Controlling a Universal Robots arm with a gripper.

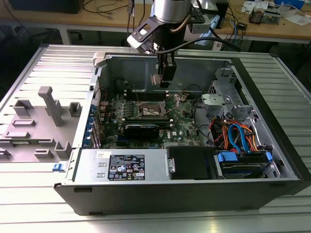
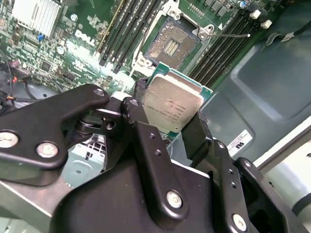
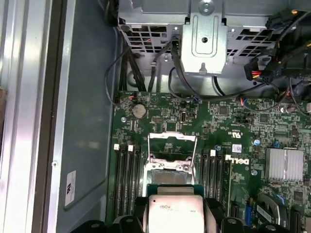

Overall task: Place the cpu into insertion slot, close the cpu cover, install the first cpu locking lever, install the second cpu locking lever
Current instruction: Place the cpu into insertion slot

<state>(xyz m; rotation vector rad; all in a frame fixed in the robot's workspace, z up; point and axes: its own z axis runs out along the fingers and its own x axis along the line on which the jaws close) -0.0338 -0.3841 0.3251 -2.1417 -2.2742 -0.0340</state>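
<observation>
Fingers (image 2: 194,138) of the black metal gripper (image 2: 170,114) pinch the cpu (image 2: 172,104), a small flat square chip with a dull silver-grey metal top and a green edge, by two opposite sides. In the exterior view the gripper (image 1: 162,77) holds the chip (image 1: 156,79) in the air inside the open dark-grey computer case (image 1: 272,160), above the green motherboard (image 1: 182,127) and apart from it. Below, the insertion slot (image 2: 172,44), a square dark socket recess with a silvery surround between long black memory slots (image 2: 129,26), lies bare, and in the first wrist view the cpu cover (image 3: 172,136), a thin silvery metal frame, is swung open off the slot (image 3: 167,177).
</observation>
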